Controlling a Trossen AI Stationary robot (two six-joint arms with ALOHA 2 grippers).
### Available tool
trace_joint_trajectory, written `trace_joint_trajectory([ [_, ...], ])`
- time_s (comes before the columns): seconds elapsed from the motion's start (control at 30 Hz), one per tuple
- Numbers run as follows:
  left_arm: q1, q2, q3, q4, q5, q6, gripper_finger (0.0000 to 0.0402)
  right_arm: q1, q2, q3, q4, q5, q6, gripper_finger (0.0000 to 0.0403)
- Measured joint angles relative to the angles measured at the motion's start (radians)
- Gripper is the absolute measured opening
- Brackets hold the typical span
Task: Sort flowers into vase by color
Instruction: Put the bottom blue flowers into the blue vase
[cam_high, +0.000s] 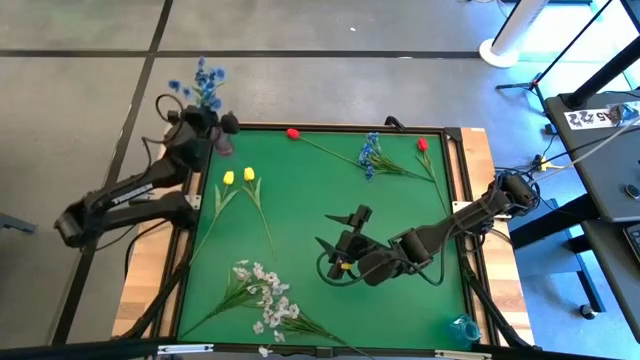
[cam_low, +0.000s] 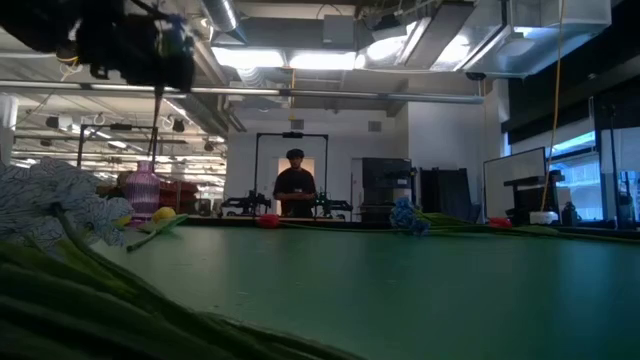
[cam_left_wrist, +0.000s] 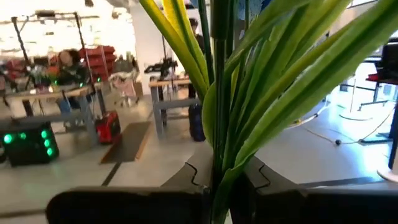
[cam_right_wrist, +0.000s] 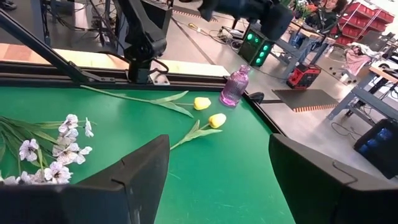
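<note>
My left gripper (cam_high: 205, 128) hovers over the table's far left corner, shut on a blue blossom sprig (cam_high: 205, 80). A purple glass vase (cam_high: 225, 146) stands just below it. My right gripper (cam_high: 338, 232) is open over the middle of the green mat and touches nothing. Lying flat on the mat are two yellow tulips (cam_high: 240, 176), two red tulips (cam_high: 293, 132) (cam_high: 422, 144), a second blue sprig (cam_high: 370, 155) and white blossom sprays (cam_high: 265, 295). The right wrist view shows the purple vase (cam_right_wrist: 235, 87), the yellow tulips (cam_right_wrist: 217, 120) and the white sprays (cam_right_wrist: 56, 155). My left gripper pinches the blue sprig's green stalk and leaves (cam_left_wrist: 219, 168) between its two fingers, which lie level and across the stalk. The sprig stands upright and lifted, blossoms above the fingers. Its thin lower stalk (cam_low: 157, 110) hangs down toward the vase's mouth (cam_low: 148, 165); whether it is inside cannot be told.
A small teal glass vase (cam_high: 465, 330) stands at the mat's near right corner. The mat has a raised dark frame (cam_high: 330, 127) on a wooden table. A person (cam_low: 295, 185) stands in the room beyond the far edge. Bare mat lies between the flowers, around my right gripper.
</note>
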Motion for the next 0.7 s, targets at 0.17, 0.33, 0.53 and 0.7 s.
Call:
trace_joint_trajectory([
  [0.17, 0.066, 0.075, 0.000, 0.037, 0.002, -0.008, 0.0016, 0.000, 0.000, 0.000, -0.045, 0.000, 0.033, 0.0275],
  [0.33, 0.084, 0.098, 0.000, -0.001, -0.006, -0.081, 0.0016, 0.000, 0.000, 0.000, -0.106, 0.000, 0.099, 0.0275],
  [0.53, 0.064, 0.095, 0.003, -0.143, -0.018, -0.120, 0.0034, -0.001, 0.000, 0.000, -0.110, -0.001, 0.150, 0.0275],
  [0.7, 0.060, 0.097, 0.128, -0.505, -0.048, -0.178, 0.0083, -0.041, -0.008, 0.000, -0.137, -0.104, 0.206, 0.0275],
])
